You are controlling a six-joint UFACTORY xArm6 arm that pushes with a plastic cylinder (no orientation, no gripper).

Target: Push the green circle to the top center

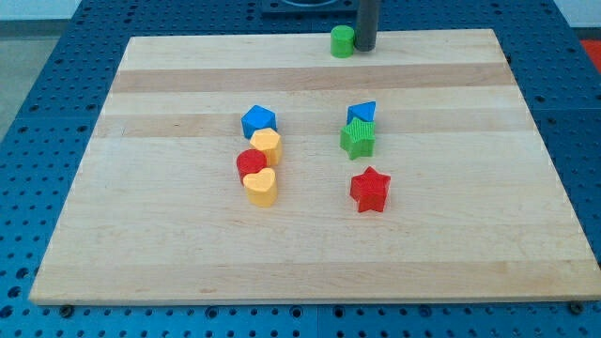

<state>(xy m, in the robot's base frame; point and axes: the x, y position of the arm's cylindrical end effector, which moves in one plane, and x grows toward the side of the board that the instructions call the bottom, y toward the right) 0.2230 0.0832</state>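
Observation:
The green circle stands at the view's top centre, close to the board's top edge. My tip is just to its right, touching or nearly touching it. The dark rod rises out of the view's top.
A wooden board lies on a blue perforated table. At the middle left are a blue block, a yellow block, a red block and a yellow heart. At the middle right are a blue block, a green star and a red star.

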